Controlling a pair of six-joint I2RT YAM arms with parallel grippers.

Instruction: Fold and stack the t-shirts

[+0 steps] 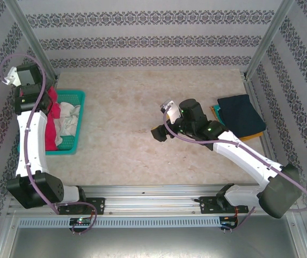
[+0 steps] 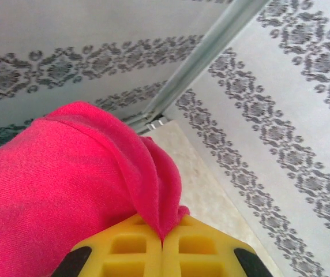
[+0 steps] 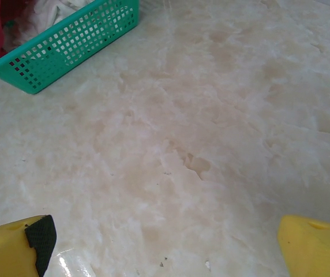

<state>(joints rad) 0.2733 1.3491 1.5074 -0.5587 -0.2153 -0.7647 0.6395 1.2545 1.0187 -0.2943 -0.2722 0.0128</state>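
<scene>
Beige marbled tabletop [image 1: 121, 145]; damask-striped wallpaper walls [image 1: 143, 43] from 9 through 12 to 3 o'clock; aluminium posts [image 1: 31, 38] at 11 and 1.

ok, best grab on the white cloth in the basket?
Pinch a raised crumple of the white cloth from straight above. The walls of the teal basket likely block a side approach, and the cloth lies bunched with no flat edge showing.

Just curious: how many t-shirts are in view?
At least 4: pink t-shirt over the basket, in the left gripper; navy t-shirt folded on the teal and yellow-orange t-shirts, right. More may hide in the basket.
</scene>
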